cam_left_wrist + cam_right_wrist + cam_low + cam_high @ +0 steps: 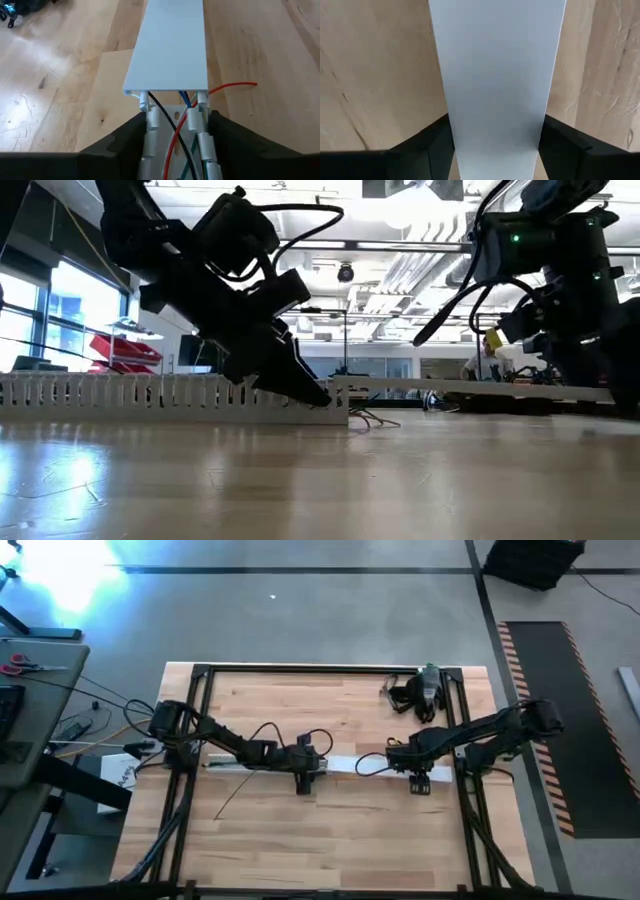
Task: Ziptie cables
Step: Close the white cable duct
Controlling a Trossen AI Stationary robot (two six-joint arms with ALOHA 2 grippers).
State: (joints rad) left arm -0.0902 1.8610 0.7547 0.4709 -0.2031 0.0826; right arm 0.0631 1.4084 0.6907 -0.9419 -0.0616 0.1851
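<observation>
Two pincers at mid-worktop (330,840). Left pincer (175,137): closed astride slotted channel (150,392), apparently gripping it. Right pincer (495,145): spread either side of cover strip (495,65); grip uncertain. Cables (175,150): inside channel, red loop spilling out. Risk: cover may pinch stray wire.

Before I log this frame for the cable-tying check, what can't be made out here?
- Cables: left wrist view shows them only at the slotted channel end; the white cover strip hides the rest.
- Right gripper: right wrist view is filled by the cover strip; nothing beneath shows.
- Left gripper: low view, dark against bright windows, so contact is unclear there.
- Any zip tie: none can be made out; high view is too small.
</observation>
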